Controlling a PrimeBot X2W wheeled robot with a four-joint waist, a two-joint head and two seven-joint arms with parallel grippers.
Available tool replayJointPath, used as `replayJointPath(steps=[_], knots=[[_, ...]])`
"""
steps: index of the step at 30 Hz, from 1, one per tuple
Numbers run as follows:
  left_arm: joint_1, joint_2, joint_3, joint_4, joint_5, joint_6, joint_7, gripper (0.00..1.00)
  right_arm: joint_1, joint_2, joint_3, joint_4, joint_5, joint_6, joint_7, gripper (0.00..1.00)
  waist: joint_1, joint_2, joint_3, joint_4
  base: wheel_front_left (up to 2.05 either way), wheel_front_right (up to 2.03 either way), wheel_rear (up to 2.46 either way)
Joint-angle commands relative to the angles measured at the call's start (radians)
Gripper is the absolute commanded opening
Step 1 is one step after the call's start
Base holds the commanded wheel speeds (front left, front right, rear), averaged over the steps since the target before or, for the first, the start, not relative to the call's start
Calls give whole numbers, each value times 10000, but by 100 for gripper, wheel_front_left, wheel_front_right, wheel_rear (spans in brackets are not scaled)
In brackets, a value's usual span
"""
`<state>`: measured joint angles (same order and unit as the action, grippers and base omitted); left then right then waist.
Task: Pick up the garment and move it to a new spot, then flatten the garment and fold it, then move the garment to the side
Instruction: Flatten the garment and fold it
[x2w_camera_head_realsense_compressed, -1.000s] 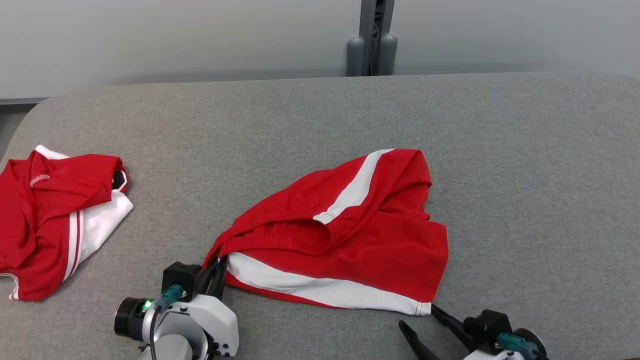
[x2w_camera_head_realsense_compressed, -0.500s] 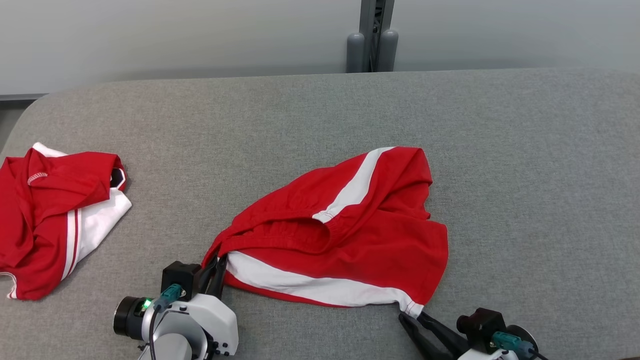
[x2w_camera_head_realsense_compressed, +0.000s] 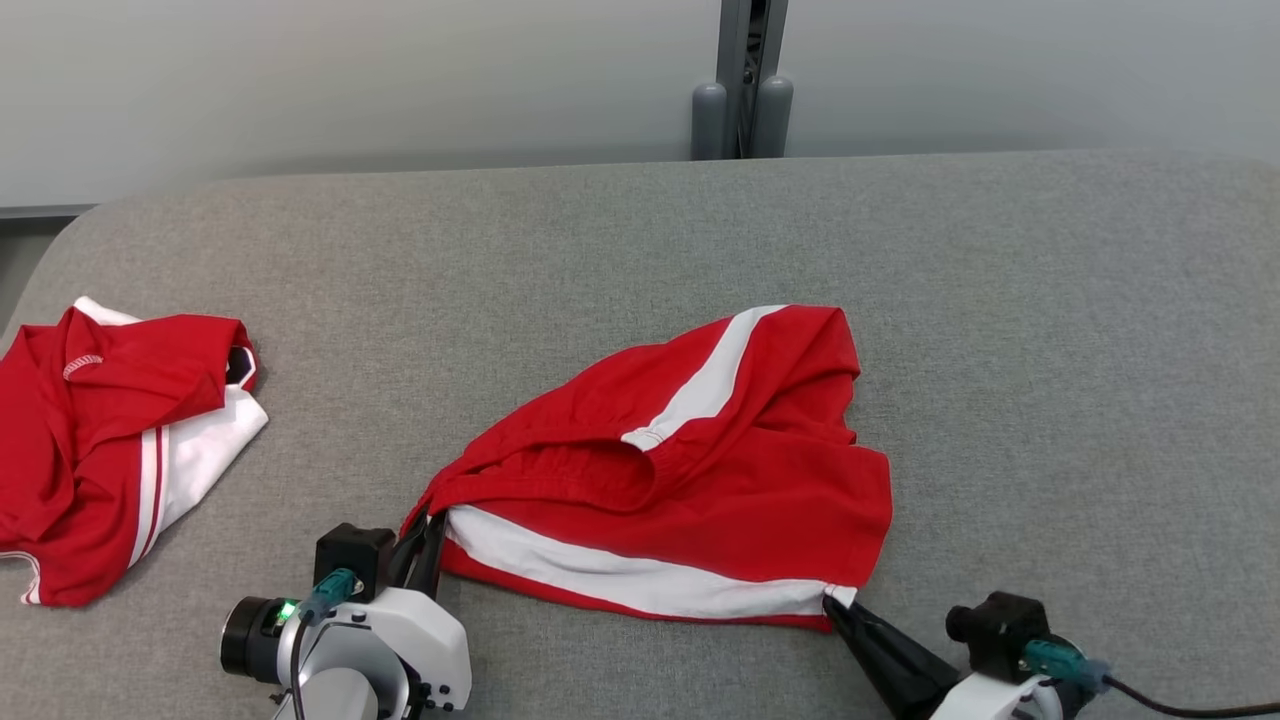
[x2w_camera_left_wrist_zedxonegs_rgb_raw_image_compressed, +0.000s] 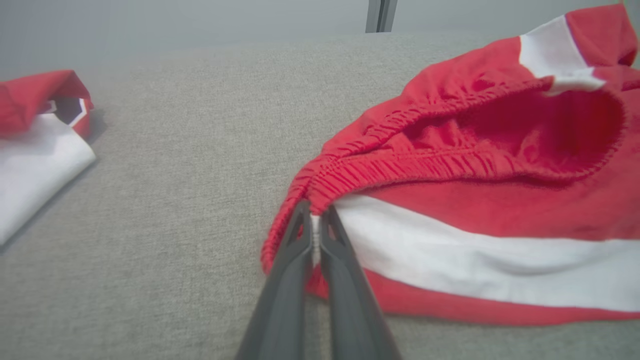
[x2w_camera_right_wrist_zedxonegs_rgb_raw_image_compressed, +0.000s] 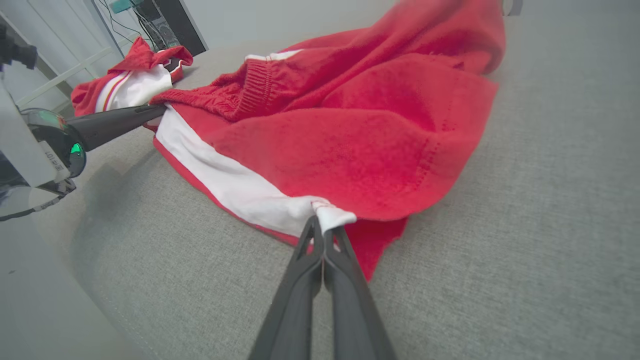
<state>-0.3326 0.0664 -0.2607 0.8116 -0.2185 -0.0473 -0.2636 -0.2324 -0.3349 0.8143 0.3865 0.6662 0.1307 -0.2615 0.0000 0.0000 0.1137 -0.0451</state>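
While left gripper (x2w_camera_head_realsense_compressed: 430, 525) clamps waistband end of shorts (x2w_camera_head_realsense_compressed: 720, 480), right gripper (x2w_camera_head_realsense_compressed: 836, 603) hem corner, near worktop (x2w_camera_head_realsense_compressed: 1050, 350) front edge: lift both evenly, keep cloth taut.

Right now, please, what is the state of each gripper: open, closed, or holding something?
Left gripper: closed, holding the red shorts at the waistband corner.
Right gripper: closed, holding the same shorts at the white hem corner.

Red shorts (x2w_camera_head_realsense_compressed: 700, 480) with white side stripes; rumpled, mid-table, waistband gaping
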Motion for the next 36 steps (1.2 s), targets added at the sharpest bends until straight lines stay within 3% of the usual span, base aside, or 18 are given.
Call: replayJointPath(steps=[1,8,15,17,22,25,30,36], knots=[[37,76,48,-22,-45,6,-25,0,-63,-115,-39,-62,102,2,-43,0,0,0,-34,-4,0,0,0],[168,27,231,-297,-387,-230,-25,0,-345,-742,-83,-976,1295,2,-43,0,0,0,-357,-43,0,0,0],[164,-74,388,-669,-1597,-686,36,0,-871,-1466,-149,-1549,2098,2,-45,0,0,0,-681,-61,0,0,0],[133,-109,313,-828,-2320,-786,311,0,-1019,-1628,-182,-1669,2280,2,-45,0,0,0,-770,-58,0,0,0],[396,-137,-204,-2306,-5702,-829,1723,0,-1361,-1927,-237,-1787,2460,2,-45,0,0,0,-978,-55,0,0,0],[479,-94,-202,-3098,-6909,-833,2350,0,-1584,-2004,-246,-1859,2497,2,-45,0,0,0,-1072,-59,0,0,0],[665,198,-86,-3937,-7900,-834,3104,0,-1956,-2113,-302,-1870,2503,2,-45,0,0,0,-1184,-109,0,0,0],[749,707,-159,-4432,-7927,-603,3822,0,-2438,-2225,-482,-1932,2665,2,-45,0,0,0,-1264,-192,0,0,0]])
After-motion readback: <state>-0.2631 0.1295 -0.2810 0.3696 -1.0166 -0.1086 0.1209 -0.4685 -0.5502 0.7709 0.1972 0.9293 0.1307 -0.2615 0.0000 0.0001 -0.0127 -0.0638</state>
